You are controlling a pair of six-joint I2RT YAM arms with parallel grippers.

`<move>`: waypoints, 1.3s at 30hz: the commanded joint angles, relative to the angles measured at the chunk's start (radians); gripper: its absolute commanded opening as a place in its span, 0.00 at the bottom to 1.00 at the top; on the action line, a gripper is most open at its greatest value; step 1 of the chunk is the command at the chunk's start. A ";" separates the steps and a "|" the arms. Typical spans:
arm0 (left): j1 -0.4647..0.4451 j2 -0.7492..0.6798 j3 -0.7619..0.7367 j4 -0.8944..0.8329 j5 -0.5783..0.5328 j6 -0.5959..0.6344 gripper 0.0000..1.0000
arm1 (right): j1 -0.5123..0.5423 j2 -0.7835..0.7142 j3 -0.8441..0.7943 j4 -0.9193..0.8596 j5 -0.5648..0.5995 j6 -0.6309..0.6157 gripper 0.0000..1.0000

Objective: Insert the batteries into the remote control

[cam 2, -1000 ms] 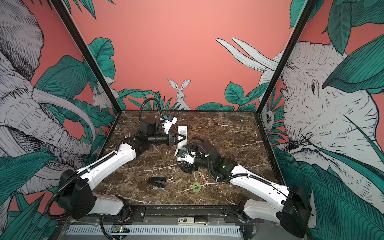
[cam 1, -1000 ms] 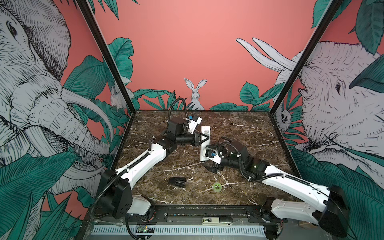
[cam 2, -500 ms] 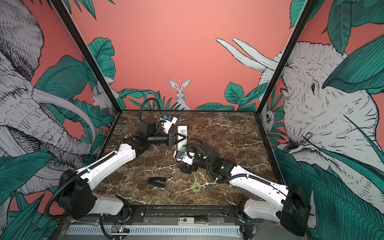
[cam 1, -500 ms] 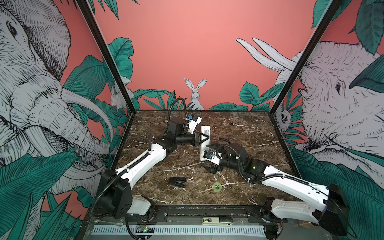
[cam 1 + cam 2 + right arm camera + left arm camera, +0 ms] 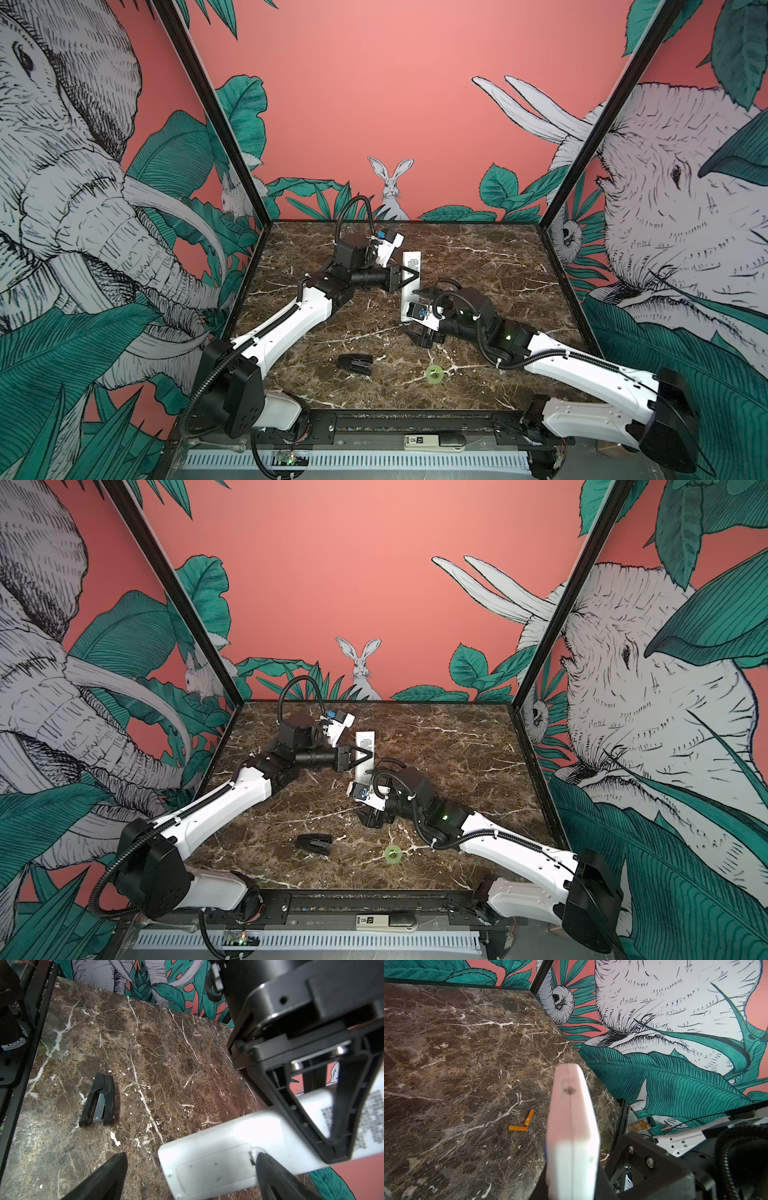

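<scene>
Opening the battery bay reads as the step in hand. Right fingers (image 5: 274, 1176) are spread wide, straddling the near end of the remote control (image 5: 218, 1126). One tip sits at the small notch of the battery cover (image 5: 212, 1167), which looks seated in the plain back. Left fingers (image 5: 337, 1152) are clamped across the remote's middle, holding it back-up and clear of the surface (image 5: 478, 270), over the centre. Batteries (image 5: 518, 1128) lie loose on the surface, ends touching in an L, off toward the right edge. They do not show in both top views, probably hidden under the right arm. Next move, by my reckoning: catch the notch with that tip and draw the cover off the near end while the left grip holds steady. A slip could twist the remote in the clamp. Room: bare surface below the remote and toward the back edge. Stapler (image 5: 98, 1101) and green tape ring (image 5: 434, 372) sit near the front edge, well apart from the work. Bare surface all round the batteries for a later pickup.
</scene>
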 commanded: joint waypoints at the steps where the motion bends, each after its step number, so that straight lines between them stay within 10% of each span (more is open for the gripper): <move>1: -0.012 -0.035 -0.005 0.049 0.074 -0.026 0.00 | 0.011 -0.017 -0.015 0.063 -0.008 -0.010 0.99; 39: -0.010 -0.037 -0.007 0.064 0.075 -0.027 0.00 | 0.014 0.016 0.009 -0.079 -0.043 -0.008 0.89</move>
